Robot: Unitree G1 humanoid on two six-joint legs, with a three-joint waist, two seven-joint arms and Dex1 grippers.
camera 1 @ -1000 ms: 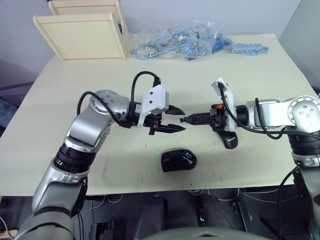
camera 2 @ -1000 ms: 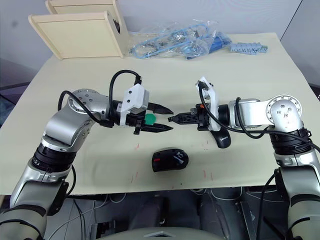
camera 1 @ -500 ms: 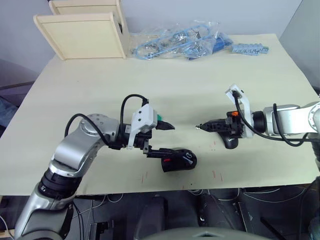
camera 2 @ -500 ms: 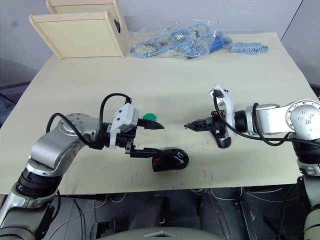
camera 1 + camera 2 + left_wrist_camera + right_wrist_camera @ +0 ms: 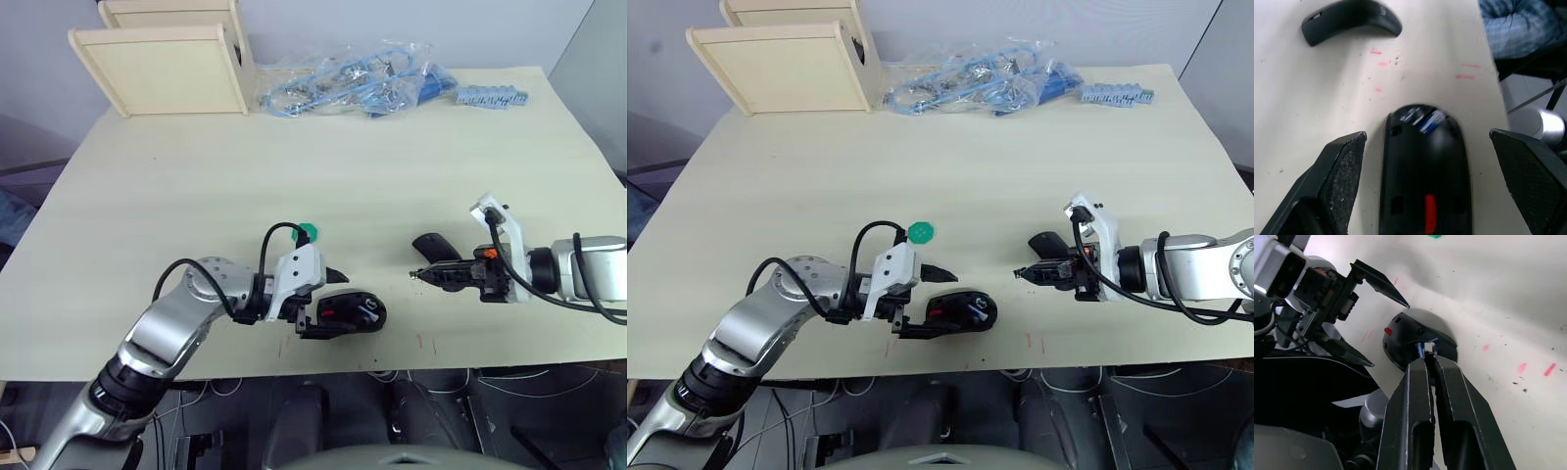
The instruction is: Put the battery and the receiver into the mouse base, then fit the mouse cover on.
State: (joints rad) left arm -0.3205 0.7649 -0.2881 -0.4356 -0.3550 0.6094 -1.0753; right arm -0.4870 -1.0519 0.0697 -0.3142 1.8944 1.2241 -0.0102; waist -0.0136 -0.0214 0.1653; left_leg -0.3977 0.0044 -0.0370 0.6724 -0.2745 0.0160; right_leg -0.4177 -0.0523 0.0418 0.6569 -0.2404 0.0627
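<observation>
Head views: the left gripper (image 5: 328, 301) is spread wide around the rear of the mouse base (image 5: 351, 314), whose long axis runs along the table's (image 5: 392, 166) near edge, nose toward the right gripper (image 5: 419, 277). That gripper is pinched together; what it pinches I cannot tell. The mouse cover (image 5: 436, 246) lies just behind it.

Left wrist view: a blue battery (image 5: 1431, 120) sits at the base's far end.

Right wrist view: closed fingers (image 5: 1418, 401) point at the base.

Bright, even overhead light; soft shadows.
Left wrist view blurs the mouse base (image 5: 1422, 171) up close.
</observation>
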